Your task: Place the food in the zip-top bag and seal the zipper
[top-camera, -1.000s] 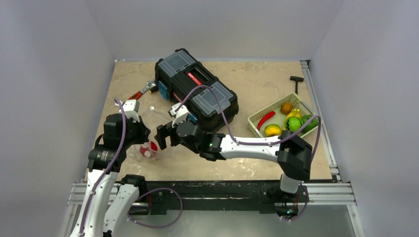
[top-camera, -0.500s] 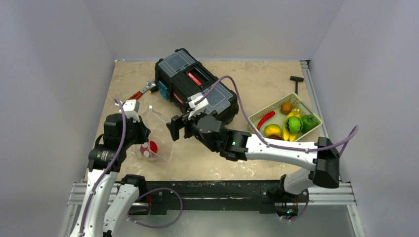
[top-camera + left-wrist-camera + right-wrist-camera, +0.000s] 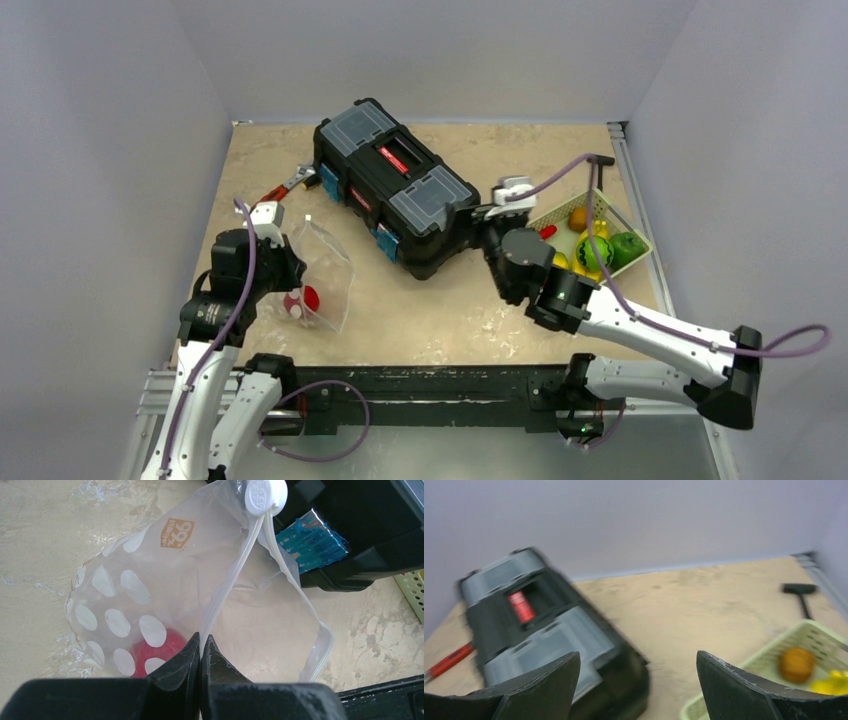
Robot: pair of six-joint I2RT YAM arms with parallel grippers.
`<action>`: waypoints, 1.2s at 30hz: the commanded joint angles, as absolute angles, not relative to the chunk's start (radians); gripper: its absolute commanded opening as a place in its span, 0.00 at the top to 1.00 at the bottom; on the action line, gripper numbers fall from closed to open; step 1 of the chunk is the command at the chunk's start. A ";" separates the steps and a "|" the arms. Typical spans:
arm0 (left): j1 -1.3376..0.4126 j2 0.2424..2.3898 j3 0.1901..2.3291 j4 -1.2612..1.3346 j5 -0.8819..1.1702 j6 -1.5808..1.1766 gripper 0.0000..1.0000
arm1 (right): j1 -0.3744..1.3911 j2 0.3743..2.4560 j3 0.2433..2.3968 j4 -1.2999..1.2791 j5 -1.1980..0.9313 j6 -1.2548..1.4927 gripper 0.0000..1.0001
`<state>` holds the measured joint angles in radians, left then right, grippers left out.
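Left jaws pressed together, pinching the bag (image 3: 125, 580) at its mouth edge; one red toy fruit (image 3: 174, 642) sits inside, just ahead. Right jaws spread, empty, basket (image 3: 814, 632) ahead-right. Probably limp and slippery, the bag should grip best at its stiffer zipper (image 3: 231, 577).

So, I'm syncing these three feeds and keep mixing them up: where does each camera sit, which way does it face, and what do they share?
Top external: above and behind the robot, looking down on the table; left arm and right arm show, left gripper on the zip-top bag, right gripper open by the basket.
Left wrist: looks along its shut fingers into the bag, red food inside.
Right wrist: faces the back wall, blurred; open fingers frame toolbox and basket.
Shared: toolbox in all three.
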<state>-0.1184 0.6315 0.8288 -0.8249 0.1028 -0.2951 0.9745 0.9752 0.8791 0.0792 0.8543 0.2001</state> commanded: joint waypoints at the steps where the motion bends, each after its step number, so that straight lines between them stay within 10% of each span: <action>1: -0.121 0.638 0.853 -0.796 0.128 -0.295 1.00 | 0.808 0.872 0.812 -0.016 0.914 0.371 0.15; 14: -0.121 0.647 0.853 -0.798 0.125 -0.293 1.00 | 0.312 0.987 0.737 -0.341 0.883 0.877 0.23; 20: -0.121 0.647 0.851 -0.796 0.127 -0.293 1.00 | 0.248 1.077 0.741 -0.473 0.967 1.040 0.02; 36: -0.121 0.640 0.853 -0.797 0.136 -0.293 1.00 | 0.118 1.159 0.661 -0.333 0.859 1.005 0.01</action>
<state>-0.1184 0.6479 0.8288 -0.8249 0.1226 -0.2951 0.1230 1.1378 0.6704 -0.4011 0.8738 0.9871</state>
